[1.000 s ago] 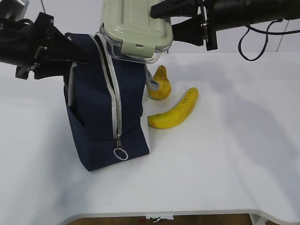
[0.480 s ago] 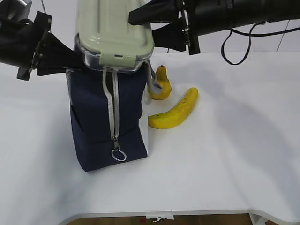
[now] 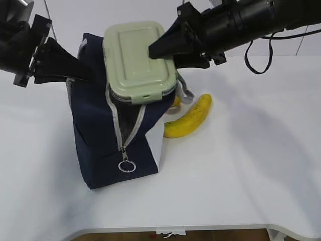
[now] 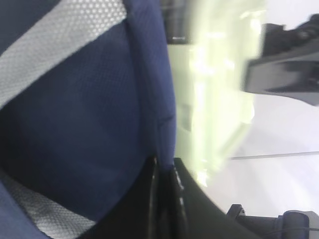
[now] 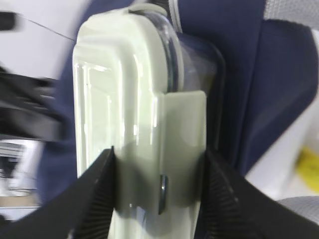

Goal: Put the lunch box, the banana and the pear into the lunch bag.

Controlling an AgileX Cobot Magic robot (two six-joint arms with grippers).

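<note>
Left fingers (image 3: 83,73) pinch the lunch bag (image 3: 100,145) rim, holding it open while right fingers (image 3: 163,50) clamp the lunch box (image 3: 135,57), tilted into its mouth.

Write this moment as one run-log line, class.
left gripper: shut on lunch bag edge | right gripper: holds lunch box at bag mouth | banana: on table

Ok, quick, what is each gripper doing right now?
Left gripper: shut, pinching the lunch bag fabric at its opening.
Right gripper: closed on the lunch box, holding it over the bag's mouth.
</note>
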